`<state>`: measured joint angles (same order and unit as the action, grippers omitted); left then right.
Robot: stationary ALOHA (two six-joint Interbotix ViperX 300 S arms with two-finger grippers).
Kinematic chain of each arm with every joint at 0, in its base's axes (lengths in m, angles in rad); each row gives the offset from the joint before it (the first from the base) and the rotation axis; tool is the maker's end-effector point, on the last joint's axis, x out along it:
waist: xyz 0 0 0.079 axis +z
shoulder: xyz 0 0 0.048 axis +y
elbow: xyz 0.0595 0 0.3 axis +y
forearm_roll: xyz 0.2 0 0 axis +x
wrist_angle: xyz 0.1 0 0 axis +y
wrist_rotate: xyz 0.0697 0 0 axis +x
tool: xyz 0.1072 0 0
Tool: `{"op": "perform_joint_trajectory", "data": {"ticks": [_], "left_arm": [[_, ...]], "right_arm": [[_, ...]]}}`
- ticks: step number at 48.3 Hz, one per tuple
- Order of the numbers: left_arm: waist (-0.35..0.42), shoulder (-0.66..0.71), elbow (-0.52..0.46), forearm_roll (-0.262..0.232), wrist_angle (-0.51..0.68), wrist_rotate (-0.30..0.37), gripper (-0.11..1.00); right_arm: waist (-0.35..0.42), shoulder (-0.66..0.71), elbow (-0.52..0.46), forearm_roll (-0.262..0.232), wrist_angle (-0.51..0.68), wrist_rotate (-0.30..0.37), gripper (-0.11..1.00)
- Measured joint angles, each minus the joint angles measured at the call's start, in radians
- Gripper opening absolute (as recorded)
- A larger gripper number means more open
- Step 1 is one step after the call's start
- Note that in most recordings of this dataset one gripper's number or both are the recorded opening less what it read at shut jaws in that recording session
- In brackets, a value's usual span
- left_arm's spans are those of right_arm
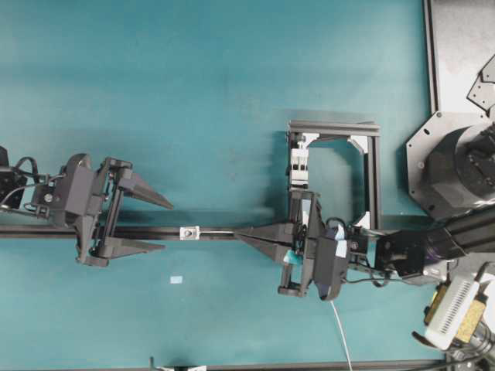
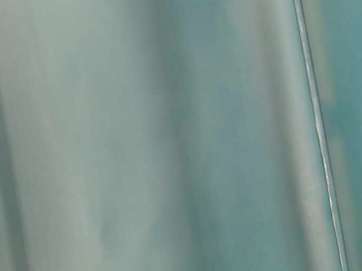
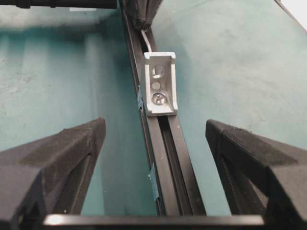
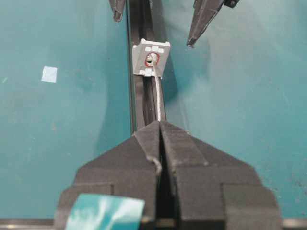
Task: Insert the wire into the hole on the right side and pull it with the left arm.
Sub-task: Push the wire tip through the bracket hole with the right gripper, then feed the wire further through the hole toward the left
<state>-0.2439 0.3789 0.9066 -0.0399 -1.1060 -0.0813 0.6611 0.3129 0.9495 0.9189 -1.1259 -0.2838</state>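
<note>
While clamped fully shut on the wire [image 4: 157, 98], the right gripper [image 4: 159, 125] aims its end into the hole [image 4: 151, 58] at 12 o'clock. Left gripper [image 1: 165, 226] stands wide open, empty, straddling the rail [image 3: 168, 153].

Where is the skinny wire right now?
The wire is pinched in the right gripper, above the black rail. Its tip reaches the hole in the little silver bracket.

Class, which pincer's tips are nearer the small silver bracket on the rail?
Left. The open left pincer straddles the rail just beside the bracket; the right pincer, shut on the wire, sits farther off.
</note>
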Motion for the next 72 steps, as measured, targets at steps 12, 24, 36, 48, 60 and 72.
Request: {"op": "perform_joint_trajectory", "data": {"ticks": [12, 24, 36, 48, 60, 72], "left_arm": [[0.002, 0.0, -0.002, -0.002, 0.002, 0.0, 0.82], [0.0, 0.0, -0.002, 0.0, 0.0, 0.0, 0.82], [0.002, 0.0, -0.002, -0.002, 0.0, 0.0, 0.82], [0.0, 0.0, -0.003, 0.0, 0.0, 0.002, 0.82], [0.002, 0.0, -0.003, -0.002, 0.0, 0.002, 0.82], [0.002, 0.0, -0.008, -0.002, 0.0, 0.003, 0.82]], "right_arm": [[-0.018, 0.02, -0.02, 0.0, 0.0, 0.0, 0.02], [-0.034, 0.025, -0.032, 0.0, 0.0, 0.0, 0.02], [-0.041, 0.026, -0.04, -0.002, 0.0, 0.0, 0.02], [-0.051, 0.046, -0.061, -0.005, 0.0, -0.003, 0.02], [-0.057, 0.051, -0.075, -0.006, -0.002, -0.008, 0.02], [-0.061, 0.052, -0.084, -0.009, 0.0, -0.009, 0.02]]}}
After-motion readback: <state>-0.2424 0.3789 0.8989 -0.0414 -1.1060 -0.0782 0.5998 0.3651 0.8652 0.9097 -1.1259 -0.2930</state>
